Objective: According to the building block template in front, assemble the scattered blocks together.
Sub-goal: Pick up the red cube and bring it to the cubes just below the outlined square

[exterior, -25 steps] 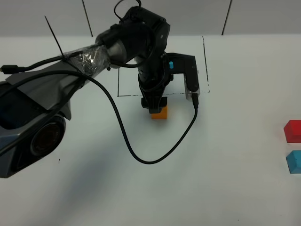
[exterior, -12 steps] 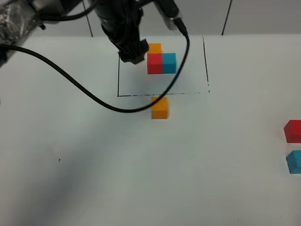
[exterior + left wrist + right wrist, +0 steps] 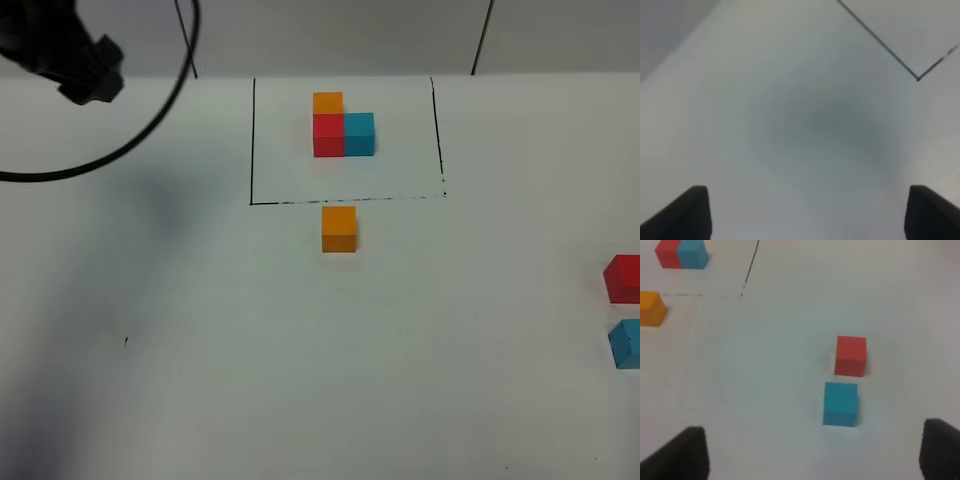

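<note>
left gripper (image 3: 812, 215): withdrawn to the far-left corner since a second ago; jaws spread, empty.
template (image 3: 340, 128): now uncovered, inside black outline (image 3: 252, 150).
orange cube (image 3: 339, 229): just outside the outline, well apart from left gripper.
red cube (image 3: 850, 355), blue cube (image 3: 840, 403): far right, ahead of right gripper (image 3: 812, 455), whose jaws are spread.

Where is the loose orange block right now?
In the exterior high view, the loose orange block sits near the middle, just outside the black outline, below the template; the loose red block and blue block are far right.
</note>
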Motion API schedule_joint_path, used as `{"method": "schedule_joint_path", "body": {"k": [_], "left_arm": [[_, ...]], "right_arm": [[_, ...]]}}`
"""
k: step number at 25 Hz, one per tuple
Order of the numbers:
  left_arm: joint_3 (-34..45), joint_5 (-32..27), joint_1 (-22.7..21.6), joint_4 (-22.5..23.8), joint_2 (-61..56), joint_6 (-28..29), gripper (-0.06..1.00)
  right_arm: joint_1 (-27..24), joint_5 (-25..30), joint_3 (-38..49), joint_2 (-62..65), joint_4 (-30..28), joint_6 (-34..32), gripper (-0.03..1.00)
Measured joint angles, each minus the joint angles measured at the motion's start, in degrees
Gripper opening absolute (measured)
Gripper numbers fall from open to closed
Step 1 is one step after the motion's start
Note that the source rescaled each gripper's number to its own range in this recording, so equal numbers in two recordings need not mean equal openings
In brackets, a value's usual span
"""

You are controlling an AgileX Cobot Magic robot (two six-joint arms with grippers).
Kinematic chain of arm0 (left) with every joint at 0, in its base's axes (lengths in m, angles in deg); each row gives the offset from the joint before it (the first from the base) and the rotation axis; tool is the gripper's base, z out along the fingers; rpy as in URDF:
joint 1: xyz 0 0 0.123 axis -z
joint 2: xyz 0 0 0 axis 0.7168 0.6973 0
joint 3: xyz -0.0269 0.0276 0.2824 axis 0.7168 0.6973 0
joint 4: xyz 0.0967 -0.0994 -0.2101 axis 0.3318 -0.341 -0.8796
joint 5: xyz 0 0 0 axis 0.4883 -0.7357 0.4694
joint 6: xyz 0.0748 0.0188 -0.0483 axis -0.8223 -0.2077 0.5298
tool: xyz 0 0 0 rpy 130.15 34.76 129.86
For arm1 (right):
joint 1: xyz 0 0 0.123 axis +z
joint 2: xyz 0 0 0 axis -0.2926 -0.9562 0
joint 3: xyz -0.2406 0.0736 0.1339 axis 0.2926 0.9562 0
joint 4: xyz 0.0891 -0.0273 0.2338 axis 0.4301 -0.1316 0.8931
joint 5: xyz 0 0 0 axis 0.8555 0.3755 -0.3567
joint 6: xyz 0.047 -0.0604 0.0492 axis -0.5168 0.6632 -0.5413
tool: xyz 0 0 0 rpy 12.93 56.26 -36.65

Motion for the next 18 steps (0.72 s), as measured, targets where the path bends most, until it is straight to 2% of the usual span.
{"method": "schedule_joint_path", "body": {"k": [3, 6, 13, 18], "left_arm": [[8.52, 1.83, -2.72, 0.47, -9.56, 2.98, 0.8], [16.07, 1.28, -2.88, 2.12, -19.24, 7.5, 0.8], [30.48, -3.93, -2.88, 10.04, -40.13, 22.48, 0.8], [37.82, -5.2, -2.88, 8.38, -55.11, 26.46, 0.8]], "right_arm": [[0.0, 0.0, 0.0, 0.0, 0.0, 0.0, 0.9], [0.0, 0.0, 0.0, 0.0, 0.0, 0.0, 0.9], [0.0, 0.0, 0.0, 0.0, 0.0, 0.0, 0.9], [0.0, 0.0, 0.0, 0.0, 0.0, 0.0, 0.9]]}}
